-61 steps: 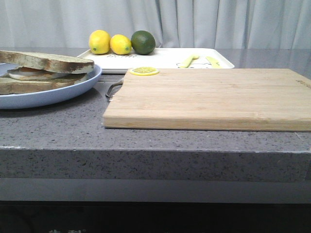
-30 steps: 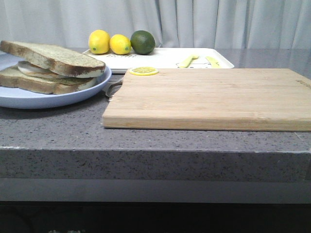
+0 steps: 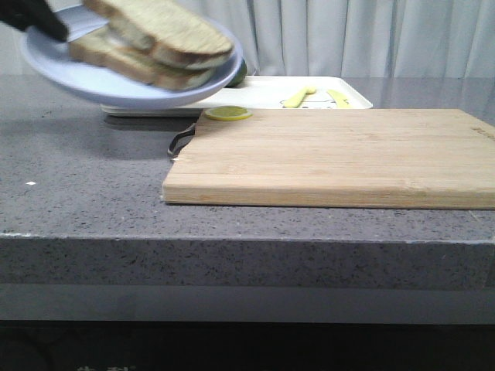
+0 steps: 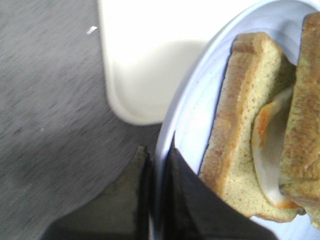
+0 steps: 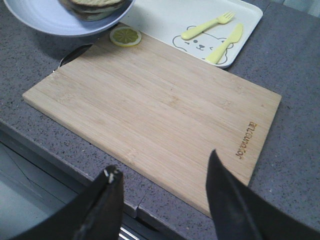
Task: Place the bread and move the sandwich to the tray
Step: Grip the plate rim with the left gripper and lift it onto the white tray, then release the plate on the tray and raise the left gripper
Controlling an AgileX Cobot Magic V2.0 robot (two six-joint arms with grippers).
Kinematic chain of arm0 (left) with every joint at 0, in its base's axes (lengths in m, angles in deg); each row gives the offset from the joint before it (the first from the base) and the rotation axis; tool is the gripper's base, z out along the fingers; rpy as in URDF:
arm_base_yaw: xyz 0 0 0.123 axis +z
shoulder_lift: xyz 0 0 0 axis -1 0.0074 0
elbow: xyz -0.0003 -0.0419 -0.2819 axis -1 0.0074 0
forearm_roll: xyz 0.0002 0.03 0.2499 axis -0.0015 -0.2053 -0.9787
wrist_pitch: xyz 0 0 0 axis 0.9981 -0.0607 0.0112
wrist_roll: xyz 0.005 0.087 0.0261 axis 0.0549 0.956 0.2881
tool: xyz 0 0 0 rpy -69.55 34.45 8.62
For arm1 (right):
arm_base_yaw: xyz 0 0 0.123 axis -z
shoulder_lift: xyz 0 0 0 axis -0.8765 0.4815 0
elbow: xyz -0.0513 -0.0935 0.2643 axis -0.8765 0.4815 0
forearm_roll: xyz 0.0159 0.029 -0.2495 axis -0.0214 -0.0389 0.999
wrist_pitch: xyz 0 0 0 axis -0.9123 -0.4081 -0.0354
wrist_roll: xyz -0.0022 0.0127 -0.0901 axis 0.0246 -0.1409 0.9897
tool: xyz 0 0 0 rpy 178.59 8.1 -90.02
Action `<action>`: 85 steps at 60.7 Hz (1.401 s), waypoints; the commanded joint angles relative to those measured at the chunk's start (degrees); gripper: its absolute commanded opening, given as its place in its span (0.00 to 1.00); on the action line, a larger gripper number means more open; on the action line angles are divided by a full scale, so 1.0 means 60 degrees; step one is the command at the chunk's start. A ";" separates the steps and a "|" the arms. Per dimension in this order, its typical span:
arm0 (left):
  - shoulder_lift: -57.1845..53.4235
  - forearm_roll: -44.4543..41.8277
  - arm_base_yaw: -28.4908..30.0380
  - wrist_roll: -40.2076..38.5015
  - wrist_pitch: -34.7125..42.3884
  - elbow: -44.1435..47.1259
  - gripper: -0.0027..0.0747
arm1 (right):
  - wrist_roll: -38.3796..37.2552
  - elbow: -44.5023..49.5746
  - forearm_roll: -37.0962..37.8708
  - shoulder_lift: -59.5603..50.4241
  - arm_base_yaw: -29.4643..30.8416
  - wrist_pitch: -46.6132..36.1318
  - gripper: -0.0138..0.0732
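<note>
Grey speckled counter [image 3: 85,193], curtain [image 3: 348,35] behind; left gripper [image 4: 159,172] pinching plate [image 3: 93,81] rim; right gripper [image 5: 162,187] spread.

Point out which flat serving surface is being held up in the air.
The round pale-blue plate carrying the egg sandwich: the left pincer clamps its rim, lifted. The white rectangular tray and wooden cutting board lie on the counter.

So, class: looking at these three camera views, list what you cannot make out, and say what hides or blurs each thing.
- Fruit on the tray: front view, hidden behind the raised plate.
- Sandwich: blurred in the front view, cut off by the edge in both wrist views.
- Egg: left wrist view, mostly covered by bread.
- Left gripper: cropped in the front view, clamped on the plate rim.
</note>
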 commanded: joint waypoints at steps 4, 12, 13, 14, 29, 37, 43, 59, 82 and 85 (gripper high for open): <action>0.0354 0.1100 -0.0388 -0.1220 0.0913 -0.1571 0.01 | -0.0002 -0.0249 0.0096 0.0019 0.0050 -0.0681 0.62; 0.1298 0.1100 -0.0536 -0.2139 0.1235 -0.2492 0.01 | -0.0002 -0.0249 0.0096 0.0019 0.0050 -0.0681 0.62; 0.1391 0.1100 -0.0536 -0.2273 0.1262 -0.2573 0.01 | -0.0002 -0.0249 0.0096 0.0019 0.0050 -0.0681 0.62; 0.1487 0.1100 -0.0536 -0.2406 0.1281 -0.2683 0.01 | -0.0002 -0.0249 0.0096 0.0019 0.0050 -0.0681 0.62; 0.2630 0.1168 -0.0536 -0.3218 0.1298 -0.3198 0.02 | -0.0002 -0.0249 0.0096 0.0019 0.0050 -0.0681 0.62; 0.2768 0.1193 -0.0536 -0.3218 0.1298 -0.3198 0.16 | -0.0002 -0.0249 0.0096 0.0019 0.0050 -0.0681 0.62; 0.2768 0.1193 -0.0536 -0.3218 0.1298 -0.3198 0.33 | -0.0002 -0.0249 0.0096 0.0019 0.0050 -0.0681 0.62; 0.2356 0.0999 -0.0498 -0.2619 0.1226 -0.3198 0.42 | -0.0002 -0.0249 0.0096 0.0019 0.0050 -0.0681 0.62; -0.0304 -0.2090 -0.0828 -0.2437 0.1253 -0.2390 0.42 | -0.0002 -0.0249 0.0096 0.0019 0.0050 -0.0681 0.62; -0.0826 -0.2394 -0.1005 -0.2325 0.1499 -0.1822 0.42 | -0.0002 -0.0249 0.0096 0.0019 0.0050 -0.0681 0.62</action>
